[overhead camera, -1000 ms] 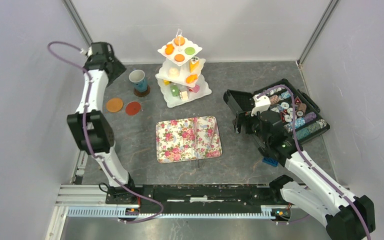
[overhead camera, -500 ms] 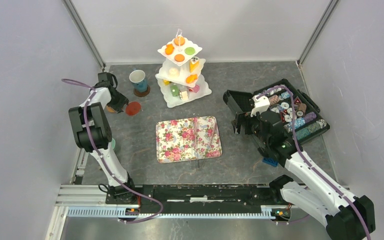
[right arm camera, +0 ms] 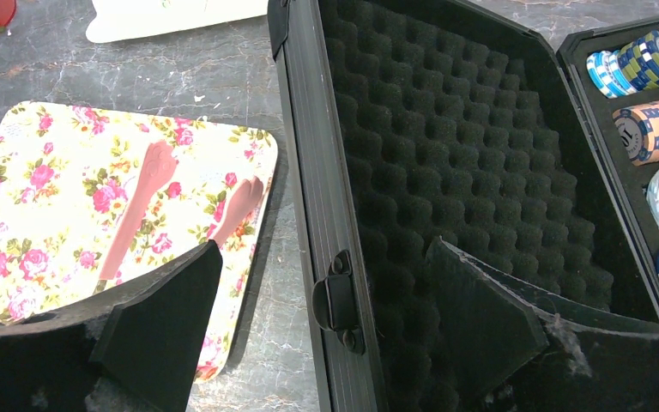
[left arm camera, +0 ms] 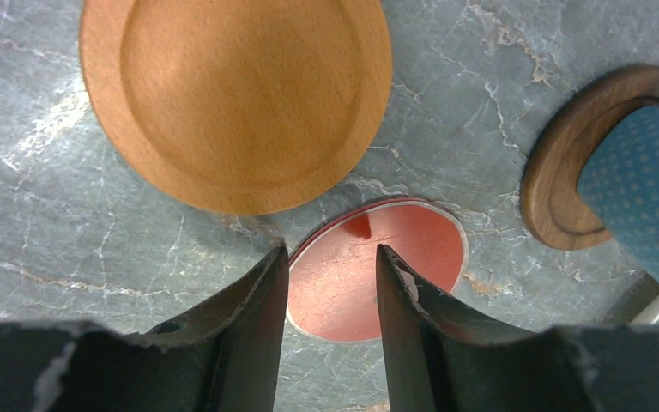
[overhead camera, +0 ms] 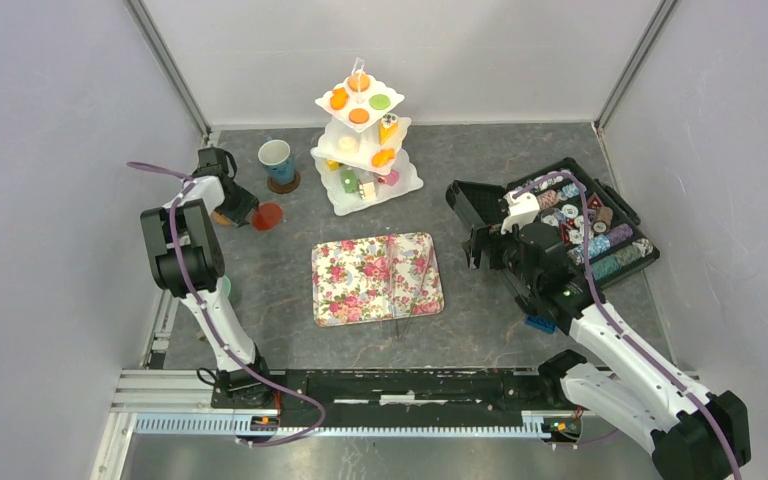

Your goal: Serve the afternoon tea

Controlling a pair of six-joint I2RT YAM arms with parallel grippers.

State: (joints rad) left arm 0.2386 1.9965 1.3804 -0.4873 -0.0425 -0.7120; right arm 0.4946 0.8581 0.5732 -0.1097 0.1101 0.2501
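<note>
Afternoon tea barely begun, by the look of it. At far left, the left end effector (left arm camera: 330, 253) points down at the grey, marble-veined desk (overhead camera: 480, 150). Its dark jaws are narrowed but apart over a flat, glossy red saucer (left arm camera: 420, 249), and I can see nothing pinched between them. Just beside the red one lies a round saucer of pale orange wood (left arm camera: 236, 94) with a shallow dished centre. Next right, a teal dotted cup (overhead camera: 276, 156) stands on a dark walnut-brown saucer (left arm camera: 558, 172). A white three-tier stand (overhead camera: 344, 206) holds the small cakes (overhead camera: 339, 99), orange, green, yellow and pink; none is served. In the middle, a flowered rectangular tray (overhead camera: 350, 285) carries only pink utensils (right arm camera: 137, 206). At right, the right end effector (right arm camera: 324, 247) hangs wide open and empty beside a black hard case (right arm camera: 446, 154) lined with egg-crate foam. Plating the cakes and setting out the cups remain, I judge.
</note>
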